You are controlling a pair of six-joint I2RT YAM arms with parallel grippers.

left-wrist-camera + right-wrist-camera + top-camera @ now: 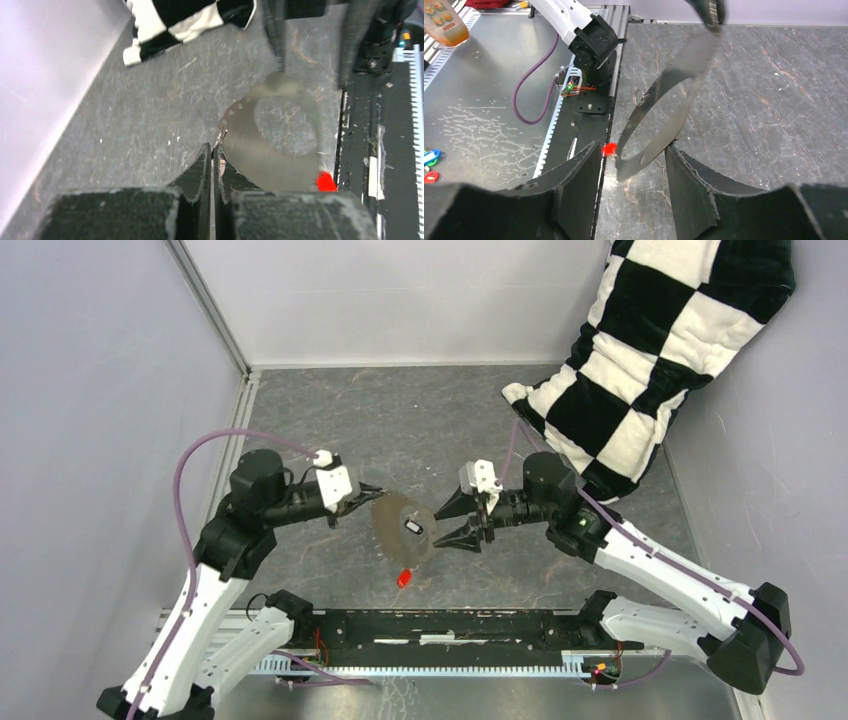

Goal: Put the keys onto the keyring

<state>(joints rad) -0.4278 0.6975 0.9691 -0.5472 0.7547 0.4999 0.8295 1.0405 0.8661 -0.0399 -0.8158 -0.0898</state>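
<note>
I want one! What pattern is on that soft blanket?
Black and white checks on the blanket; best in top view.

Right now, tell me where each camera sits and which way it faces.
Top external: above, behind the robot, looking down on table, left arm, right arm, keyring.
Left wrist: behind shut left fingers, facing the keyring they pinch, pillow beyond.
Right wrist: behind open right fingers, facing keyring and left arm's base.
Shared: all show keyring, red key.

Scuffed dark grey table (420, 420) carries a black-and-white checkered cushion (640, 370) at its far right corner.
</note>
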